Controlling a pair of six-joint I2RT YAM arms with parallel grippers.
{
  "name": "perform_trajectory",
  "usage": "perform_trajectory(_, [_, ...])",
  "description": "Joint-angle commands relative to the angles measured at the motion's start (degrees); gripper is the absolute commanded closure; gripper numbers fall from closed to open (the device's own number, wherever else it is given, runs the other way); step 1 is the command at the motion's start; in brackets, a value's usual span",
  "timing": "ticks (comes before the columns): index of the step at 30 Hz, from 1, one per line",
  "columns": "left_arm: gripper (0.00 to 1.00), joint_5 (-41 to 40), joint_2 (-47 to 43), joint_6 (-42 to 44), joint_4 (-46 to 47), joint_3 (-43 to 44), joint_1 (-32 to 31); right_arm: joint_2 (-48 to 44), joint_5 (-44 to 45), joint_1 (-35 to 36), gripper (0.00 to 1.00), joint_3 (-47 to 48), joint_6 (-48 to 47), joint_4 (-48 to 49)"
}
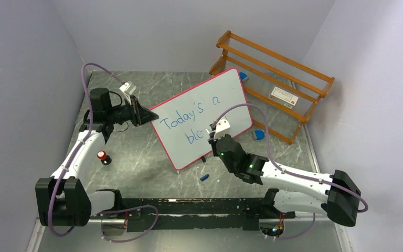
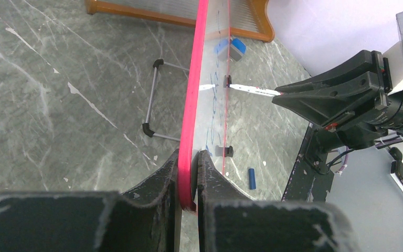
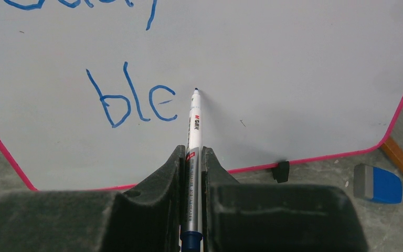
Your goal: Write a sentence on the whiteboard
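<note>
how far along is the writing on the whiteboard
Done: the sentence so far reads "Today's a" on the top line and "ble" below it. In hand: the right gripper is shut on the marker, tip at the whiteboard just right of the "e"; the left gripper clamps the board's pink rim. Left: the second-line word looks unfinished, so more letters remain.

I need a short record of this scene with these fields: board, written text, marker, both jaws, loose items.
board: whiteboard, standing tilted on the table
text: sentence unfinished, reads "Today's a ble"
marker: marker, tip at the board right of "ble"
left jaws: shut on the whiteboard's pink rim
right jaws: shut on the marker
loose items: blue cap, blue eraser
</note>
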Motion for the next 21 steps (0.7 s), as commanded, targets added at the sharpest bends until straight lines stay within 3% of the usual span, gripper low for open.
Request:
perform_trajectory(1, [0.95,-5.38,1.37,5.17,-3.92,-0.50,-0.27,0.30,0.01,-0.66,1.00,-0.05,-0.60,2.24])
perform_trajectory(21, [0.95,-5.23,1.50,5.11,-3.78,-0.50,-0.32,2.14,-0.64,-1.72,1.00,-0.07,-1.08,3.47])
